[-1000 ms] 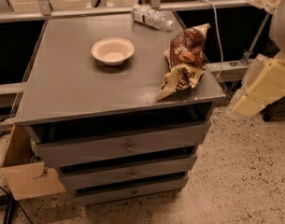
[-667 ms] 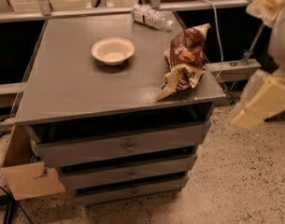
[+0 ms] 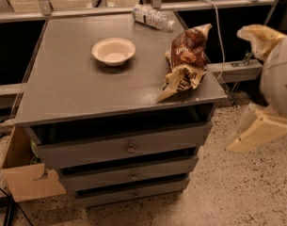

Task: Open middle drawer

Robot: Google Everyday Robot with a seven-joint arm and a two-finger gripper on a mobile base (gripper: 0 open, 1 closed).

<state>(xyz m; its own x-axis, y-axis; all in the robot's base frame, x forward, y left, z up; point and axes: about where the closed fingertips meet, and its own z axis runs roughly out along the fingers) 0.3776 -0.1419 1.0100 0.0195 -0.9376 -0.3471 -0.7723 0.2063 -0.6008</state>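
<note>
A grey cabinet has three drawers stacked in its front. The middle drawer (image 3: 100, 177) is a shallow grey front with a small round metal knob (image 3: 132, 176); it sits in line with the other two fronts. The taller drawer (image 3: 86, 150) is above it and the slimmest drawer (image 3: 110, 197) is below. My gripper (image 3: 235, 91) hangs in the air at the right edge of the view, to the right of the cabinet and well above its top. It is open and empty, with its cream fingers (image 3: 258, 131) spread wide, well apart from the knob.
On the cabinet top (image 3: 67, 88) stand a white bowl (image 3: 114, 51), a brown snack bag (image 3: 185, 60) at the right front corner and a lying water bottle (image 3: 152, 17) at the back. A cardboard box (image 3: 30, 182) sits on the floor to the left. The floor is speckled.
My gripper has come down and slightly left along the cabinet's right side. The drawers and the things on top have not moved.
</note>
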